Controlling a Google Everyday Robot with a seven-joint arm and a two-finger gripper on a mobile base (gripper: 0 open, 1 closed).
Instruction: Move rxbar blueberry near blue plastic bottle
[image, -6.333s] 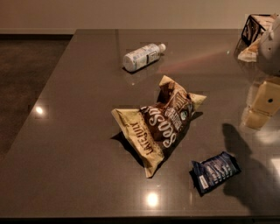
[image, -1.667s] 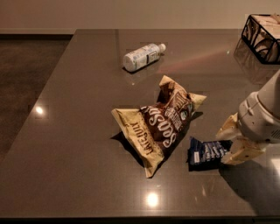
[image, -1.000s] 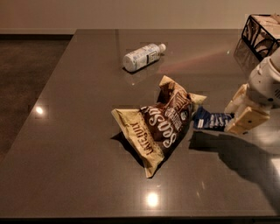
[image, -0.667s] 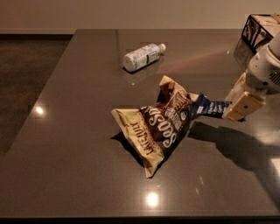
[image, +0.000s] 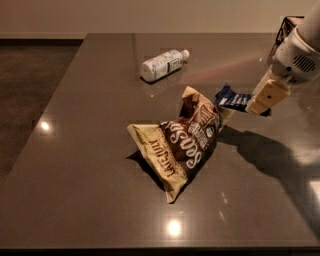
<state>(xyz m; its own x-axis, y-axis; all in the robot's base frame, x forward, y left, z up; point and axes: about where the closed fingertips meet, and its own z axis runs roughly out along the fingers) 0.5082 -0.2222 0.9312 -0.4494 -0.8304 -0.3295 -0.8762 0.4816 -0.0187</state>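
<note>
The rxbar blueberry (image: 233, 99) is a small dark blue wrapper with a white patch, held in the air above the table at the right, just past the chip bag's top corner. My gripper (image: 256, 102) is shut on its right end; tan fingers (image: 267, 96) show under the white arm. The blue plastic bottle (image: 162, 64) lies on its side at the back middle of the table, white cap pointing right, well to the left of and beyond the bar.
A large tan-and-brown chip bag (image: 181, 137) stands crumpled in the table's middle, just below-left of the held bar. A patterned box (image: 287, 25) sits at the far right back corner. The dark table (image: 90, 150) ends at the left and front edges.
The gripper closed on the bar at the front right, lifted it off the table and carried it back and up past the chip bag's right side. The bottle and bag stayed put.
</note>
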